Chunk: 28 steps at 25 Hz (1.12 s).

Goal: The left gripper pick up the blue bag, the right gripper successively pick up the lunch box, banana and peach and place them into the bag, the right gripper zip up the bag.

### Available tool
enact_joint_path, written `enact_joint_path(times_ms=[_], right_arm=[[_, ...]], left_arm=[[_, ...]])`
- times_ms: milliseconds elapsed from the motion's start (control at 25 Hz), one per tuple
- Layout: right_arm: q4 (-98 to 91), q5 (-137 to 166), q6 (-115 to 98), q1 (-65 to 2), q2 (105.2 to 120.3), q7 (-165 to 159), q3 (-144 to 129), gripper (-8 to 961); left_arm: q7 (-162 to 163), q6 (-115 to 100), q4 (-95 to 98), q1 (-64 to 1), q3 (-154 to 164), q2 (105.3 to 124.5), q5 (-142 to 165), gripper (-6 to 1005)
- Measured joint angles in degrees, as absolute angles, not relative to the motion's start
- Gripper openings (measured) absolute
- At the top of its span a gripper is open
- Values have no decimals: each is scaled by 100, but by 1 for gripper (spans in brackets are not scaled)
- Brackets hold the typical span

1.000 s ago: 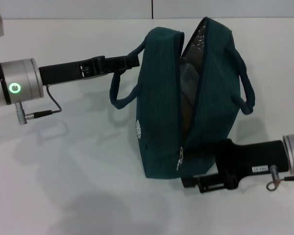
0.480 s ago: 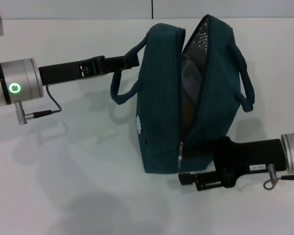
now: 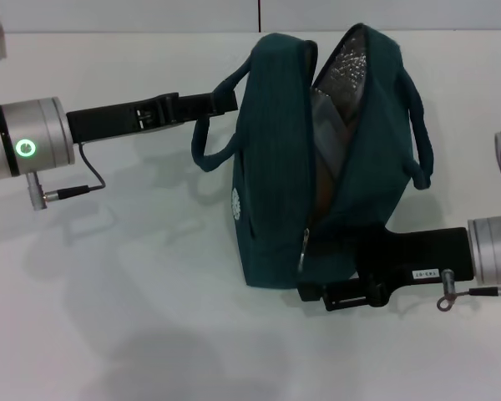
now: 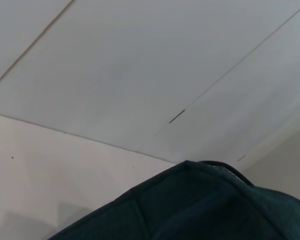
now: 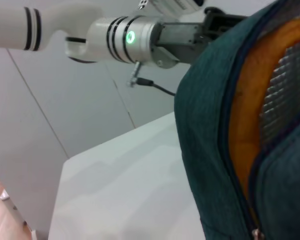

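Note:
The blue bag (image 3: 271, 167) stands upright on the white table, its zip open at the top and silver lining (image 3: 351, 63) showing. My left gripper (image 3: 221, 104) is shut on the bag's left handle and holds it up. The banana (image 5: 260, 100) shows as an orange strip inside the opening. A grey shape (image 3: 324, 134) lies deeper inside; I cannot tell if it is the lunch box. The peach is hidden. My right gripper (image 3: 316, 291) sits at the bag's near lower end, just below the ring zip pull (image 3: 305, 251). The bag's fabric (image 4: 200, 210) fills the left wrist view's lower part.
Bare white table (image 3: 134, 317) surrounds the bag. The bag's right handle (image 3: 417, 142) hangs free above my right arm (image 3: 417, 259). A cable loops under the left wrist (image 3: 25, 146), which bears the green light.
My right gripper has moved slightly left, closer under the bag's zip end. The bag has shifted slightly and its opening has widened a little. The left arm has stayed put.

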State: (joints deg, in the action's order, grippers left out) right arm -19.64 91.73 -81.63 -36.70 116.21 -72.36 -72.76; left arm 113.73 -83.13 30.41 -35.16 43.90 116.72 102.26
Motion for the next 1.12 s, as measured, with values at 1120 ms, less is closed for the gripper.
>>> enact_joint_path(times_ms=[1120], right_arm=[[-1854, 8584, -7479, -3586, 11619, -7254, -7429, 490]], left_arm=[[11373, -8306, 3048, -3479, 4377, 11672, 10221, 400]])
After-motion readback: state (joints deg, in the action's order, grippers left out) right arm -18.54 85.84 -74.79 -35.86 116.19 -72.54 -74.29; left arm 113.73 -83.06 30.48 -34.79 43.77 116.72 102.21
